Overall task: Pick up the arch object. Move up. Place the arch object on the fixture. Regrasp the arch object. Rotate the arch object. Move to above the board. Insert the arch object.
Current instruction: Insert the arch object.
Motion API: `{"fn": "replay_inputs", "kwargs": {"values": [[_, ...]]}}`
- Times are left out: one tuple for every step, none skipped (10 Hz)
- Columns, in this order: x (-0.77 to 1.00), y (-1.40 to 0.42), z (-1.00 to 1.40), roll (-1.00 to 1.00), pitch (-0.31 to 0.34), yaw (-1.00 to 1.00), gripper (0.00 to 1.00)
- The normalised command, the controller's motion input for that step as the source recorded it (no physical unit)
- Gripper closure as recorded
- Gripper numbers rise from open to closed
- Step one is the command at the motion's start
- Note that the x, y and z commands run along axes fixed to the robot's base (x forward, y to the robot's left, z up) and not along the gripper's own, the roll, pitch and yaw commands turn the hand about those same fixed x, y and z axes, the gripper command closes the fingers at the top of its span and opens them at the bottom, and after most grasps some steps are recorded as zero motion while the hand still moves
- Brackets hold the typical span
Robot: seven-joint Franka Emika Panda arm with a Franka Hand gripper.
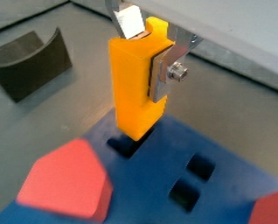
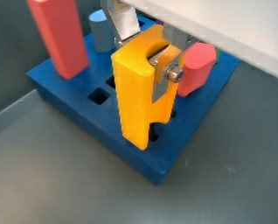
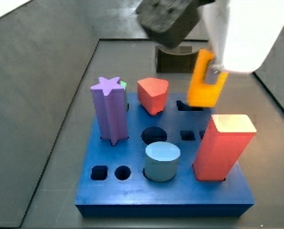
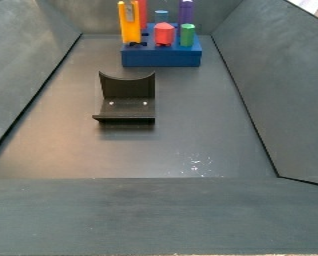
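My gripper is shut on the arch object, a yellow-orange block held upright with its notched end up between the fingers. Its lower end hangs right at the top face of the blue board, over a dark cut-out hole; whether it has entered the hole cannot be told. In a side view the arch object stands at the board's far right part, below the gripper. The dark fixture stands alone on the floor, apart from the board.
On the board stand a purple star peg, a red rounded-triangle peg, a blue cylinder and a tall red-orange square block. Several holes are open. Sloped grey walls ring the floor.
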Motion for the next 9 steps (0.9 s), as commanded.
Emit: {"fn": "replay_inputs", "kwargs": {"values": [[-0.71,-0.04,-0.05,0.0,-0.069,-0.04,1.0],[-0.54,-0.07,-0.02,-0.02,-0.084,-0.05,1.0],[-0.06,-0.11,-0.09,0.0,-0.003,0.0,1.0],[0.22,0.0,-0.19,0.0,0.04,-0.05,1.0],[0.24,0.0,-0.31,-0.06,0.003,-0.04,1.0],[0.41,0.0,-0.35,-0.09,0.01,-0.09,1.0],[0.11,0.03,-0.38,-0.09,-0.006,-0.09,1.0],[0.0,0.07,-0.37,-0.1,-0.04,-0.04,1.0],[0.11,0.0,-0.39,-0.06,0.017,-0.04,1.0]]}}
